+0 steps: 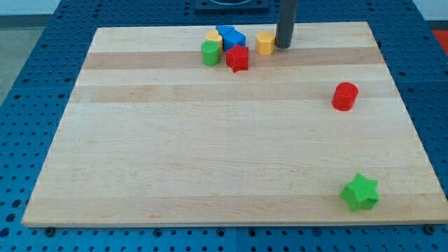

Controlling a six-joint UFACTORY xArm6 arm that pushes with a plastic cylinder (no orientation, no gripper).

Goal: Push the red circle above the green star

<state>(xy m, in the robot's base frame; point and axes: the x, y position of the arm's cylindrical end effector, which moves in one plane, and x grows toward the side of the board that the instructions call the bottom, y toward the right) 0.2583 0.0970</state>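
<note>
The red circle (344, 96) lies on the wooden board (210, 154) at the view's right, upper half. The green star (360, 192) lies near the board's bottom right corner, below the red circle and slightly to its right, well apart from it. My tip (283, 46) is at the view's top, just right of a yellow block (265, 43), and far up and left of the red circle.
A cluster sits at the view's top centre: a green cylinder (210, 53), a red star (237, 59), a blue block (230, 36) and another yellow block (213, 36) behind them. The board's edges border a blue perforated table.
</note>
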